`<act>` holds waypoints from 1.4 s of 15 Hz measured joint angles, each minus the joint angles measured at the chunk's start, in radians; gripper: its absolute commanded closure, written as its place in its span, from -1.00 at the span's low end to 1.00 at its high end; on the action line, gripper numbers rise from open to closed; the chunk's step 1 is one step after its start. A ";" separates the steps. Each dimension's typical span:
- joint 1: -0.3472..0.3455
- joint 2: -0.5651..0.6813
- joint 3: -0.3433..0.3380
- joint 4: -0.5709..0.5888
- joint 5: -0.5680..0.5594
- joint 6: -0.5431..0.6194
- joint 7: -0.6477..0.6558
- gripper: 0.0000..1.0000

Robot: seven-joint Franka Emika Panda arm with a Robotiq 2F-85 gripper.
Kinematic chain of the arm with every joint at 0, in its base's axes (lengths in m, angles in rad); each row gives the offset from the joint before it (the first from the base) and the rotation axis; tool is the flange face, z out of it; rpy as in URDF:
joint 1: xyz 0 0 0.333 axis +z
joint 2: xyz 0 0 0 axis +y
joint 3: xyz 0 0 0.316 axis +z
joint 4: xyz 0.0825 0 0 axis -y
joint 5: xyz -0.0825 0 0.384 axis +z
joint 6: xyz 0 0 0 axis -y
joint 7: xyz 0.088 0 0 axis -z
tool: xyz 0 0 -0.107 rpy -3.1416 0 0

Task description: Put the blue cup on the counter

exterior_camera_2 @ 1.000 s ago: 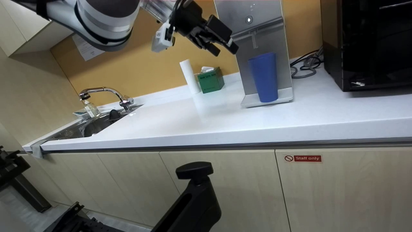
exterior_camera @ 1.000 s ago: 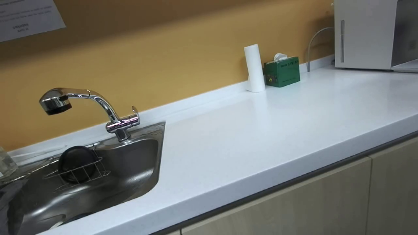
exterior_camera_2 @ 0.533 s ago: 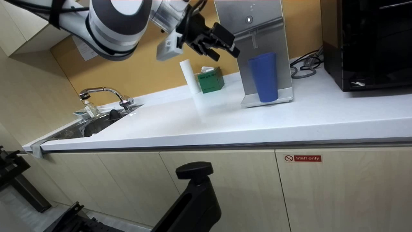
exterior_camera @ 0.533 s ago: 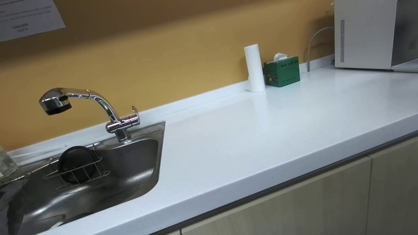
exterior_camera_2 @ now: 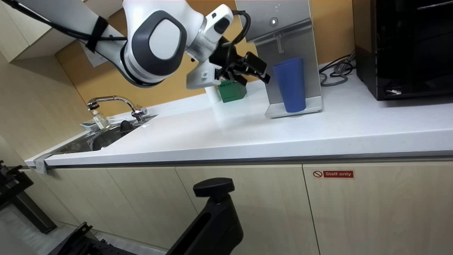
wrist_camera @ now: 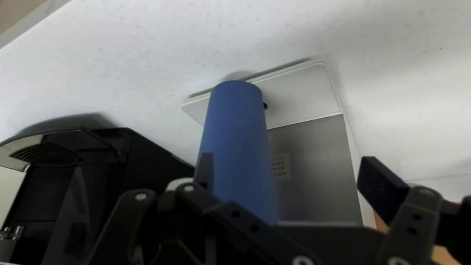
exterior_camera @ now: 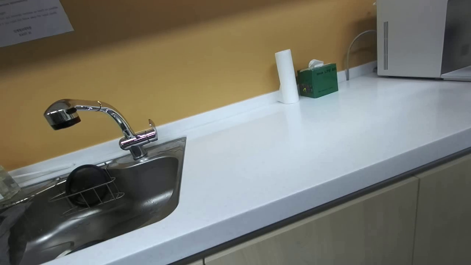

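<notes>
The tall, tapered blue cup [exterior_camera_2: 291, 85] stands on the flat, pale ledge [exterior_camera_2: 313, 105] of a grey metal dispenser [exterior_camera_2: 297, 46], not yet on the long, glossy white counter [exterior_camera_2: 177, 132] itself. Near its upper part, not touching, hangs the black two-fingered gripper [exterior_camera_2: 255, 80], jaws wide and holding nothing. I take this for the approach, with the grasp yet to come. The next move, I'd judge, calls for shifting so the cup sits centred; the wrist view has it toward one jaw. Farther out, a glossy black boxy appliance [exterior_camera_2: 407, 53] could crowd a sideways lift.
</notes>
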 measured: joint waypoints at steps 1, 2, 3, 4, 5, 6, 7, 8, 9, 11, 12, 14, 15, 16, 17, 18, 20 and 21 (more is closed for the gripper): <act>0.006 0.016 -0.019 0.008 0.014 0.014 -0.018 -1.00; 0.002 0.032 -0.029 0.018 0.015 0.031 -0.022 -1.00; -0.006 0.046 -0.032 0.028 0.015 0.049 -0.022 -1.00; -0.013 0.058 -0.033 0.037 0.015 0.061 -0.022 -1.00; -0.016 0.067 -0.033 0.044 0.015 0.066 -0.022 -1.00; -0.017 0.071 -0.033 0.047 0.015 0.068 -0.022 -1.00; -0.016 0.073 -0.033 0.049 0.015 0.068 -0.022 -1.00; -0.016 0.073 -0.033 0.050 0.015 0.068 -0.022 -1.00; -0.016 0.074 -0.033 0.049 0.015 0.068 -0.022 -1.00; -0.016 0.079 -0.033 0.049 0.014 0.077 -0.022 -1.00; -0.016 0.084 -0.032 0.049 0.013 0.090 -0.022 -1.00; -0.017 0.098 -0.030 0.051 0.011 0.109 -0.022 -1.00; -0.018 0.107 -0.027 0.054 0.010 0.119 -0.022 -1.00; -0.019 0.116 -0.024 0.057 0.009 0.127 -0.022 -1.00; -0.022 0.127 -0.019 0.061 0.009 0.135 -0.022 -1.00; -0.025 0.137 -0.016 0.066 0.008 0.144 -0.022 -1.00; -0.029 0.158 -0.012 0.075 0.008 0.160 -0.022 -1.00; -0.033 0.167 -0.010 0.080 0.008 0.168 -0.022 -1.00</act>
